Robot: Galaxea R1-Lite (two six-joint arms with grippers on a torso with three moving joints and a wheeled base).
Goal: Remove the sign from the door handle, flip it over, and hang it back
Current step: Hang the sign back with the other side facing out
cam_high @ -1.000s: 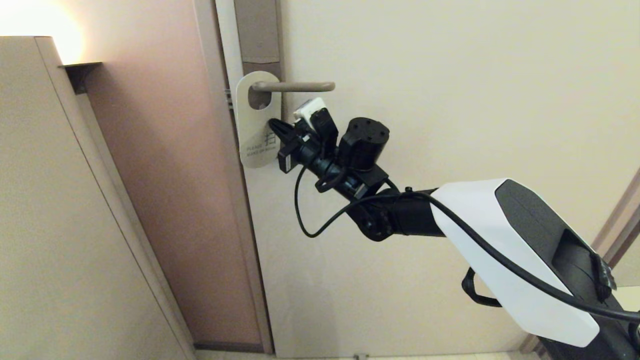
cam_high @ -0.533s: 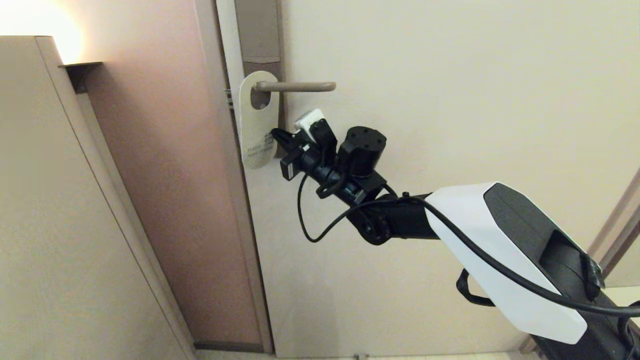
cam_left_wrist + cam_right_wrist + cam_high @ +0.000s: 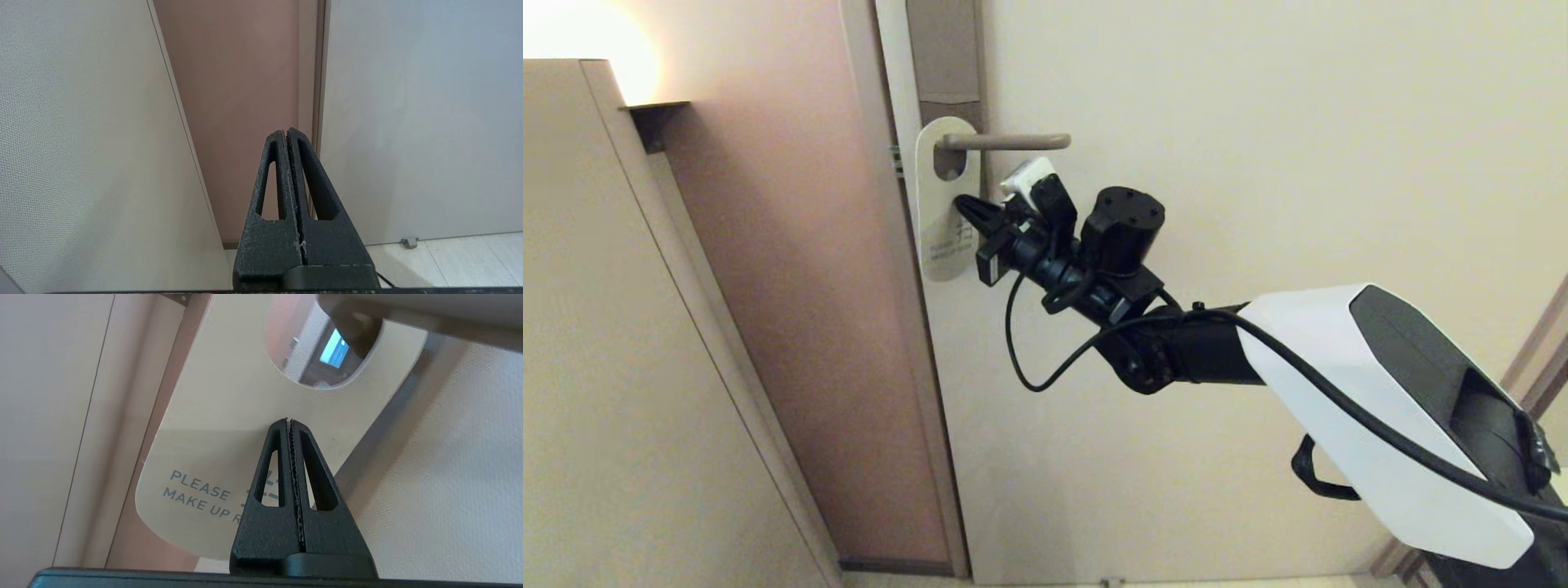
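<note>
You face a tall cream door set in a pale frame, with a pinkish-brown wall panel beyond its edge and a beige textured wall at your left, a warm lamp glow in the top corner. Your white-and-black right arm reaches up from the lower right toward the lock side of the door. A tall brown rectangular backplate carries the slim beige-bronze lever door handle, which lies level with its rounded end pointing right. From the handle's base hangs the flat, rounded-oblong white sign, the lever passing through its oval hole; your right wrist camera reads "PLEASE MAKE UP R..." on the face toward you. The right gripper sits with its black fingers pressed together, tips at the middle of the card just below the hole; you cannot tell whether they touch it. The left gripper is low and idle, fingers together, facing the door's edge near the floor
</note>
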